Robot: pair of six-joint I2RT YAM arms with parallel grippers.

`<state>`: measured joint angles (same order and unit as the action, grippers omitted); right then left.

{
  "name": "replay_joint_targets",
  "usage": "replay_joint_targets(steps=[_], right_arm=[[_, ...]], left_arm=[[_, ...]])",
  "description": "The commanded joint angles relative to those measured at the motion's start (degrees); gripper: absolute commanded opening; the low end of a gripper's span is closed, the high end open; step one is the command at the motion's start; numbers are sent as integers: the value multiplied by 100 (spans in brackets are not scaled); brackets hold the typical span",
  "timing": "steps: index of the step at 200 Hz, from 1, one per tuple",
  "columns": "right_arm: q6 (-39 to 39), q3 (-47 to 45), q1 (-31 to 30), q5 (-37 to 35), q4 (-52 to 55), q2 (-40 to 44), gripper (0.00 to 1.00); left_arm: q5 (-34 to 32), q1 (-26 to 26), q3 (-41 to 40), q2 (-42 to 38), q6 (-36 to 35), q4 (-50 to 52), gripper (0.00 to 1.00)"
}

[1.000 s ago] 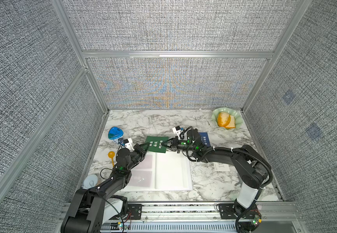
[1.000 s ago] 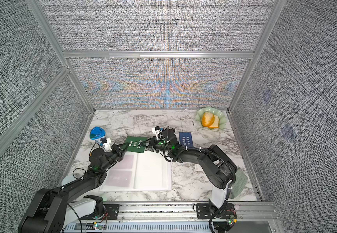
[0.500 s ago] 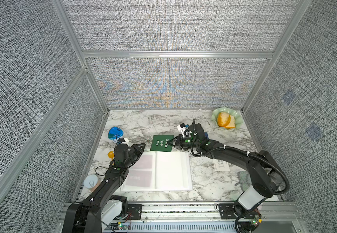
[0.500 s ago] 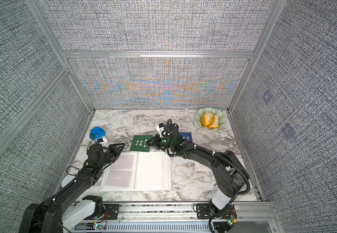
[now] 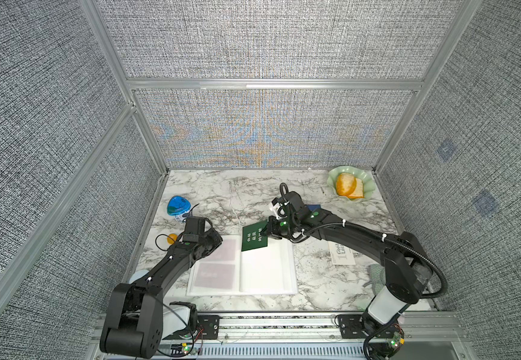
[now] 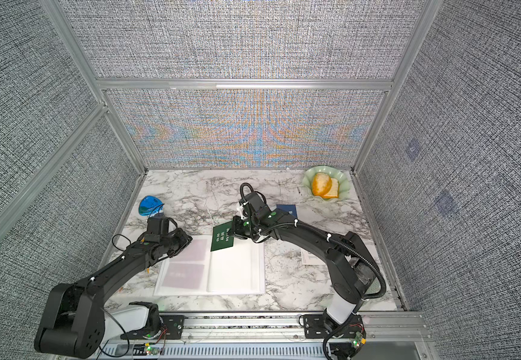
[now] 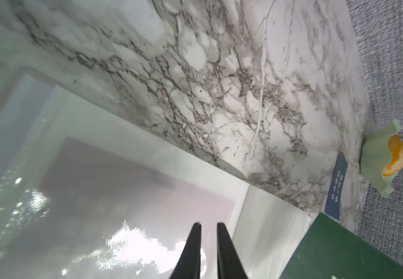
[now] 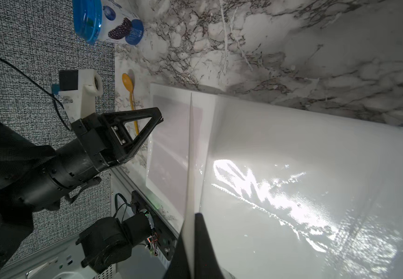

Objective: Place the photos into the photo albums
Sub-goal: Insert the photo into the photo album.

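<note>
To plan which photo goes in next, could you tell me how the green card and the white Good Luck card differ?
The green card is pinched by the right gripper over the album's far edge; the Good Luck card lies flat on the table. The green card has pale Chinese characters; the Good Luck card, dark English lettering. Both are rectangular.

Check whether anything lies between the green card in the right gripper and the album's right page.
Nothing visible does. The green rectangular card, held by the right gripper, hangs over the bare right-hand page of the open white photo album. The left gripper is over the left-hand page, clear of it.
</note>
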<state>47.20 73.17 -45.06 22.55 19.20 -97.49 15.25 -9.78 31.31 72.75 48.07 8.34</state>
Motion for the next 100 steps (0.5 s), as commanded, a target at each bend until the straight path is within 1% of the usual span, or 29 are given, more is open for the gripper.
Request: replay_joint_targets(steps=[1,34,74,100], right_arm=[[-146,222,-125,-280,521,-170,0],[-62,404,-238,-348,625,-386,0],[-44,881,-387,-716,1096,-658,0],[27,1056,-451,-761,1208,-790,0]], left_arm=[[-32,3,9,113,-158,262,13],[-437,11,-90,-7,-96,331,12],[-1062,11,-227,-197,13,610,12],[-1249,37,-342,-323,68,648,12]])
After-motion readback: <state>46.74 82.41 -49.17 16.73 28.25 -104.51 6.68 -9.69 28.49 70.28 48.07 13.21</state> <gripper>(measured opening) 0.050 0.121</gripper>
